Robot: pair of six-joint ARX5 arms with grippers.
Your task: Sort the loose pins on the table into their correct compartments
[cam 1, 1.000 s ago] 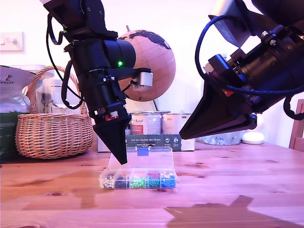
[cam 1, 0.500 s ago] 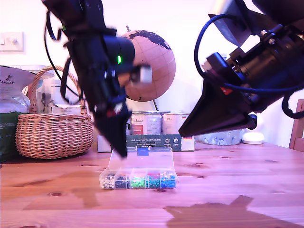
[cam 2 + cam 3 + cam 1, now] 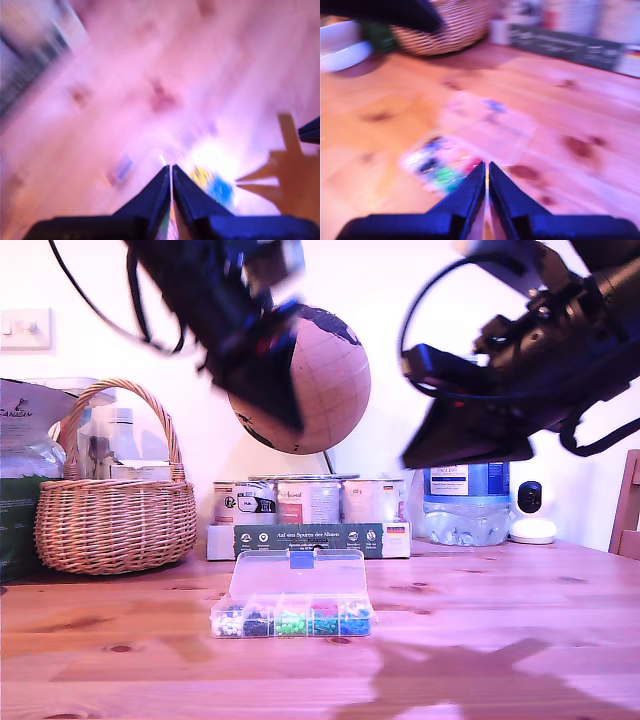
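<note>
A: Pincers?

B: My first gripper (image 3: pixel 171 167): tips pressed together, only a thin slit between, nothing seen in it. My second gripper (image 3: pixel 486 164): same, clenched on nothing visible. Both wrist views are badly blurred.

A: Task items?

B: The table (image 3: pixel 500 620) fills the lower frame of the exterior view. The compartments (image 3: pixel 291 621) sit on it at lower centre, a row of coloured sections: whitish, black, green, pink-red, blue-yellow. The clear lid (image 3: pixel 296 575) with the blue clasp is tipped open behind them. Loose pins are too small and blurred to pick out, so I cannot tell where they lie.

A: The arms?

B: Two in the exterior view, both high above the table and well apart from the box: one arm (image 3: pixel 240 330) at upper left, another (image 3: pixel 520 380) at upper right. Both smeared, and I cannot tell which is which.

A: Further back?

B: A dark green tray of tins (image 3: pixel 310 538) behind the box, a wicker basket (image 3: pixel 113 520) at centre left, a water bottle (image 3: pixel 467 502) at centre right, a globe (image 3: pixel 320 380) above the tins.
</note>
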